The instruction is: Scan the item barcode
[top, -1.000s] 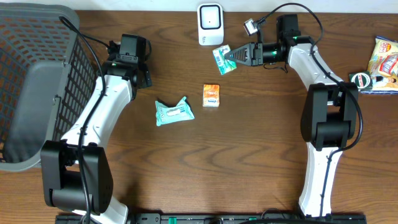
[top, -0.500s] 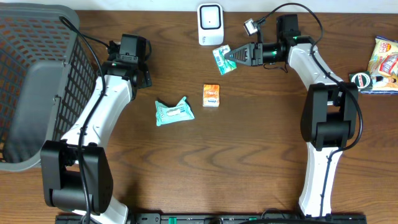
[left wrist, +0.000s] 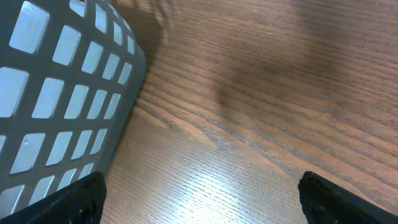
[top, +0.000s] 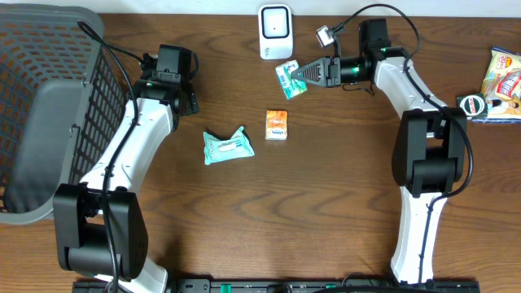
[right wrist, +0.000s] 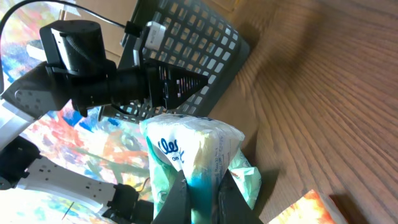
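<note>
Dark brown wood-grain desk (top: 342, 203) lay under both my arms. At its far left stood the grey plastic lattice basket (top: 41, 98). Just beside its wall my left pincer (left wrist: 199, 208) hung spread wide over bare wood, holding nothing. Further right lay a crumpled teal wet-wipe packet (top: 229, 147) and, near it, a small orange carton (top: 277, 125), both flat on the desk and untouched. Up by the far edge sat the white rounded barcode scanner (top: 275, 31). Just right of and below it, my right pincer (top: 299, 76) was clenched on the green-and-white film pack of tissues (top: 285, 78). The pack seemed clear of the desk and was near the scanner, not touching it. I judged it light and soft: the film puckered where my fingers pinched it, so it would squash rather than resist, and its glossy wrap could slide. Holding it by one end seemed right, leaving the broad faces bare. Where its barcode sat I could not tell. At the far right lay yellow snack bags (top: 505, 73), well apart.
</note>
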Controlling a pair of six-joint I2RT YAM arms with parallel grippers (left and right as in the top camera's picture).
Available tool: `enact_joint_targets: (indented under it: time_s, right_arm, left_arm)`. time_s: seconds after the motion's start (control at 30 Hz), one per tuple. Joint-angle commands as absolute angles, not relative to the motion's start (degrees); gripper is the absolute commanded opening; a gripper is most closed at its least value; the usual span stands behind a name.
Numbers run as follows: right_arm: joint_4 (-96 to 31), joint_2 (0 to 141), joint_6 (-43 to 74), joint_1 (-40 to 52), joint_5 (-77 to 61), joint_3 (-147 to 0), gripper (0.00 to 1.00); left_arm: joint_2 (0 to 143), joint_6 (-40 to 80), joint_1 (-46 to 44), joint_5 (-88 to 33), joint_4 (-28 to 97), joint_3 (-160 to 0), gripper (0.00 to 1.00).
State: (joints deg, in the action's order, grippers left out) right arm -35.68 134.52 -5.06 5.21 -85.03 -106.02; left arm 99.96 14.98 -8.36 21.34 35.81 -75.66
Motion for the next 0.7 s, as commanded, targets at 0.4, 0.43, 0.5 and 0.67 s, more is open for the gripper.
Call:
enact_joint_targets:
  time_s: [0.4,0.43,0.5,0.67]
  right_arm:
    - [-35.51,132.25,-6.09,5.48,-85.56,-105.65,0.01]
    - [-35.51,132.25,-6.09,5.52,-85.56,-105.65,0.01]
    - [-35.53,132.25,-6.09,5.58,-85.06,-105.65,0.01]
    - [-35.51,132.25,-6.09,5.74,-83.02,-105.65,0.01]
  left_arm:
    - [99.72,14.68,-8.32,22.11,35.99,-76.34,0.98]
    - [99.72,14.68,-8.32,22.11,35.99,-76.36,0.98]
    - [99.72,14.68,-8.32,22.11,36.01,-76.36,0.98]
    - [99.72,14.68,-8.32,22.11,35.99,-76.36,0.98]
